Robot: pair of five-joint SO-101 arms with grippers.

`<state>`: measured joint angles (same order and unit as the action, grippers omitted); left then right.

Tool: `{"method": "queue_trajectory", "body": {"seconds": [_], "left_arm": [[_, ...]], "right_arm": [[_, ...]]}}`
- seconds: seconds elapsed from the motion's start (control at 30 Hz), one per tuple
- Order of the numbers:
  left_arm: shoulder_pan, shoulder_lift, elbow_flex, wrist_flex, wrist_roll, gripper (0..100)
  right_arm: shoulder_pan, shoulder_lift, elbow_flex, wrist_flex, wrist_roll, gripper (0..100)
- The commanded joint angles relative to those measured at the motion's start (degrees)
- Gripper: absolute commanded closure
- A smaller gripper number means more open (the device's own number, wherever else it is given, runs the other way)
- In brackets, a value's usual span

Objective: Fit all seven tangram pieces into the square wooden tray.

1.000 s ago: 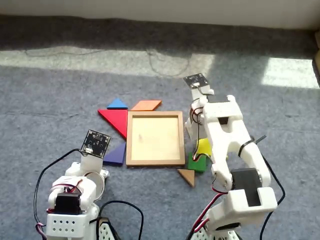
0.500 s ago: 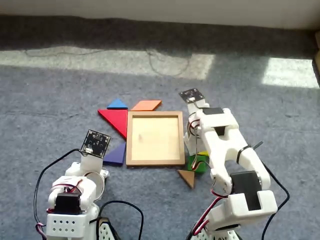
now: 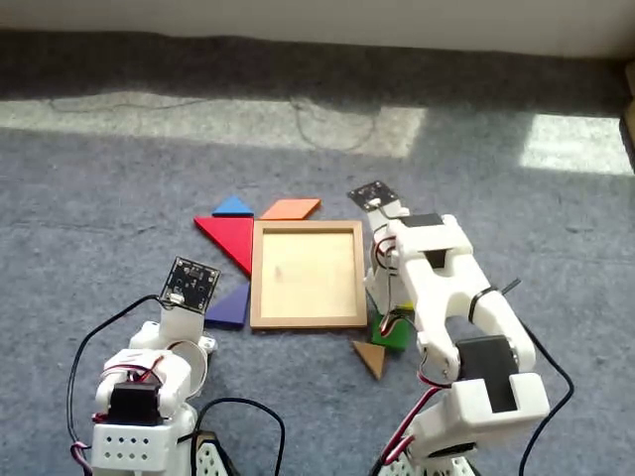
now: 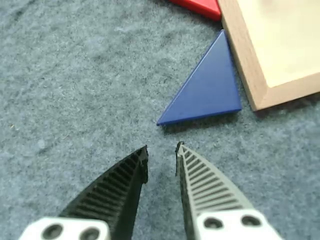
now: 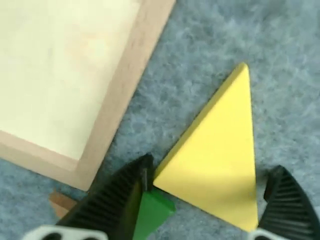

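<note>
Lowering further, the right gripper [image 5: 211, 171] is straddling the yellow triangle [image 5: 215, 150], jaws spread wide for a pinch; the piece is lying just beside the empty wooden tray [image 5: 127, 90]. The left gripper [image 4: 161, 152], slightly parted, is hovering near the blue triangle [image 4: 207, 87].

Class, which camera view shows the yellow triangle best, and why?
The right wrist view: the yellow triangle lies in plain sight between the fingers of the open right gripper. In the high view, the right arm hides it.

Open carpet [image 4: 75, 100] lies between the left gripper [image 4: 161, 152] and the dark blue triangle [image 4: 205, 87]. The wooden tray [image 4: 245, 65] wall stands just beside it.
</note>
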<state>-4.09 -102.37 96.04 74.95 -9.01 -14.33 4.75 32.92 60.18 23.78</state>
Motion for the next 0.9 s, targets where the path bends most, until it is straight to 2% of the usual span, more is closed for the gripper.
{"method": "queue_trajectory", "body": {"seconds": [0.0,0.2,0.33,0.6,0.87], "left_arm": [[-0.6,-0.9,1.1,0.3,-0.2,88],[-0.6,-0.9,1.1,0.3,-0.2,88],[-0.6,-0.9,1.1,0.3,-0.2,88],[-0.6,-0.9,1.1,0.3,-0.2,88],[-0.6,-0.9,1.1,0.3,-0.2,88]], "right_arm": [[-0.2,0.7,1.0,2.5,1.1,65.2],[-0.3,-1.0,1.0,2.6,1.7,65.2],[-0.2,-0.9,1.4,2.2,5.4,65.3],[0.1,-1.3,1.0,2.3,5.3,75.7],[1.5,-4.7,-4.5,9.1,5.2,76.0]]}}
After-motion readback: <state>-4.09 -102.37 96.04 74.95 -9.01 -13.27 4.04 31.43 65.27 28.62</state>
